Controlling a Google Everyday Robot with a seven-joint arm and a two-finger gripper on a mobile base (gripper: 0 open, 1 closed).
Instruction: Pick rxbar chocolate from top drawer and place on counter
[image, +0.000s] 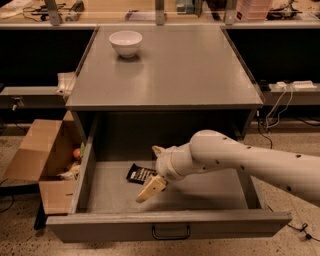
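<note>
The rxbar chocolate (138, 173), a flat black wrapper with white lettering, lies on the floor of the open top drawer (170, 226), left of centre. My gripper (153, 171) reaches into the drawer from the right and hovers just right of the bar, partly over its right end. It is open: one tan finger (151, 189) points down toward the drawer front and the other tip (157, 149) shows behind the wrist. It holds nothing. The grey counter (175, 70) is above the drawer.
A white bowl (125, 43) stands on the counter at the back left. An open brown cardboard box (42, 160) with small items sits on the floor left of the drawer. A workbench with clutter runs along the back. Cables and a power strip (292, 86) are at right.
</note>
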